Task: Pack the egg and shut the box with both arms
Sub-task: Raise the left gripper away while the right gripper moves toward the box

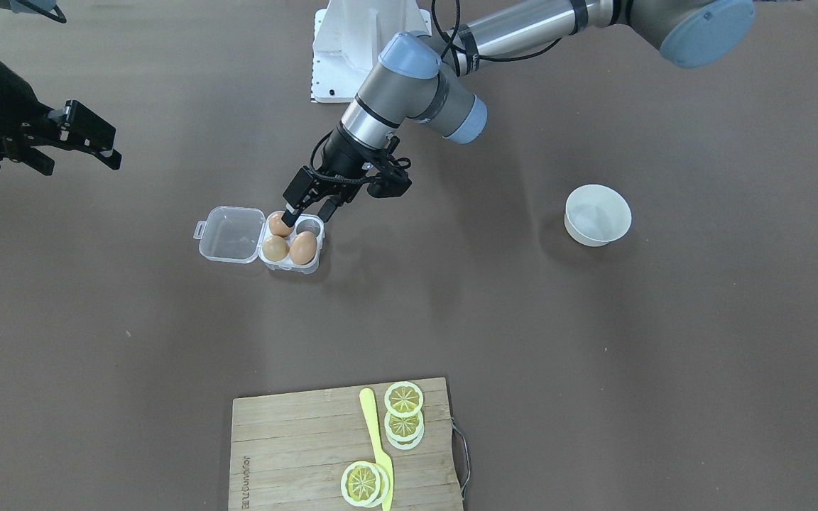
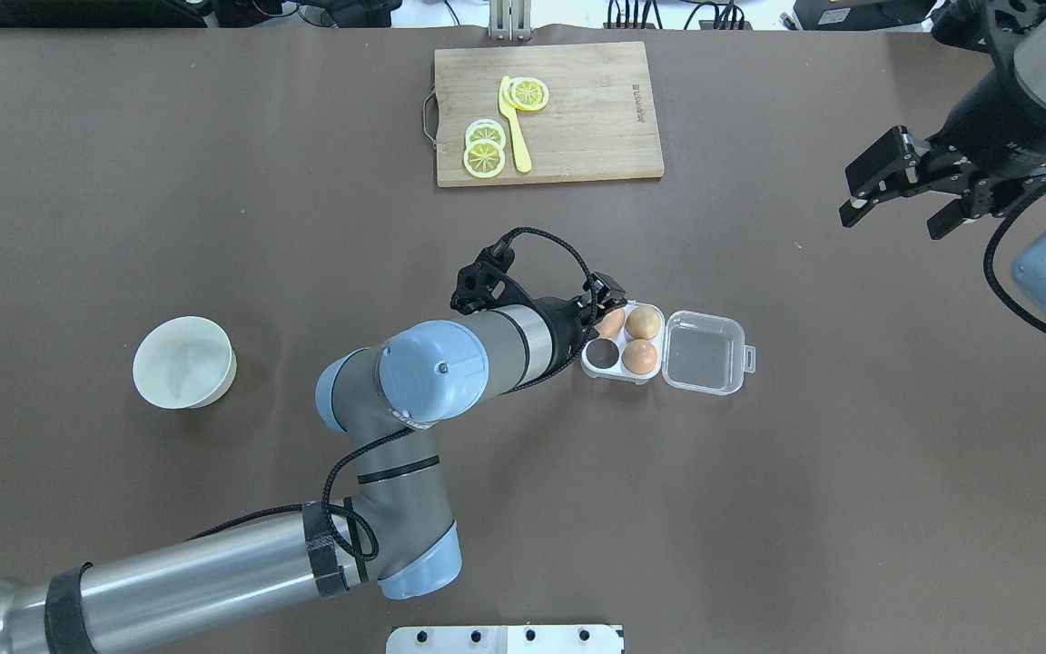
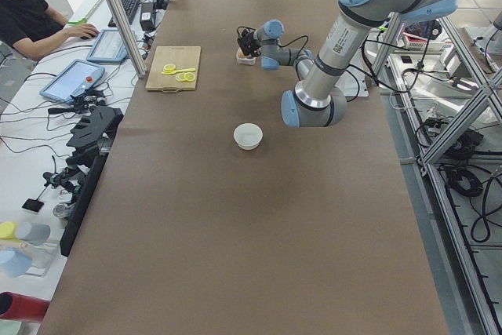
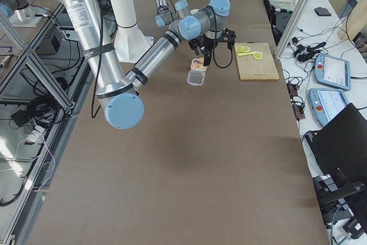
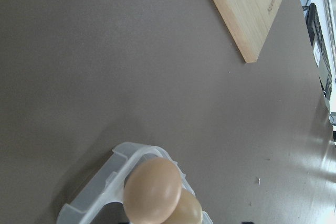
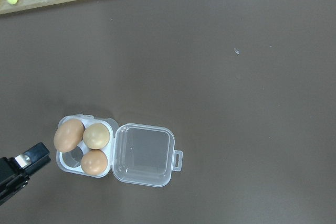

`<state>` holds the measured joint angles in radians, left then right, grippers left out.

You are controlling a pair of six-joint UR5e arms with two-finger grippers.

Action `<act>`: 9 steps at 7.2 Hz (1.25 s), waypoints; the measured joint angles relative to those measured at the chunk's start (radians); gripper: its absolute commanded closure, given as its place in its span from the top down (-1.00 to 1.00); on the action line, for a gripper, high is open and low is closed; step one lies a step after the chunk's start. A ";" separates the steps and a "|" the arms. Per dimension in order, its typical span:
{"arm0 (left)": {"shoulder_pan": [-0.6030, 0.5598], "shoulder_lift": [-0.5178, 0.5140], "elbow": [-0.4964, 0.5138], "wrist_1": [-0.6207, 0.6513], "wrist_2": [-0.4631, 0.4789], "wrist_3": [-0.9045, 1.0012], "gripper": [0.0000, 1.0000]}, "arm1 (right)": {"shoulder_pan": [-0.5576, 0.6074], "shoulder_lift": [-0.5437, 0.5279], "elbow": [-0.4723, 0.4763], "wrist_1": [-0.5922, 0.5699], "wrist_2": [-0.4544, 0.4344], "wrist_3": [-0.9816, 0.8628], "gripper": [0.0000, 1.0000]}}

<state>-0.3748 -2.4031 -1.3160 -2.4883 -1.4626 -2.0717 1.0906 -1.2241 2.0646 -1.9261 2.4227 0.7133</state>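
Facing the robot, the front camera shows the left gripper point(image 1: 306, 217) spread open above the box point(image 1: 290, 267), well in from every desk edge, one finger just beside the egg point(image 1: 280, 223) in its cell, nothing held, while the right gripper point(image 1: 82, 162) hangs open and empty at the picture's left side. From overhead, three cells are filled, one bare, and the lid point(image 2: 705, 350) lies flat toward the desk's right edge. The right wrist view has the egg leaning in its cell, so packing looks done; next the left gripper should lift clear and both arms fold the lid over and press its tab point(image 6: 177, 160).
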 measured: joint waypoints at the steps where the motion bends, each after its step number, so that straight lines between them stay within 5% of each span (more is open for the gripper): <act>1: -0.021 0.000 0.000 0.001 -0.003 0.002 -1.00 | 0.000 0.000 0.000 0.000 0.004 0.000 1.00; 6: -0.146 0.016 0.004 0.017 -0.145 0.058 -1.00 | -0.008 0.080 -0.058 0.036 -0.001 0.008 1.00; 9: -0.212 0.080 -0.030 0.017 -0.266 0.066 -1.00 | -0.067 0.139 -0.284 0.467 -0.041 0.284 0.98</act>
<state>-0.5863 -2.3234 -1.3457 -2.4711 -1.7286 -2.0053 1.0240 -1.0847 1.7805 -1.4589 2.3815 0.9971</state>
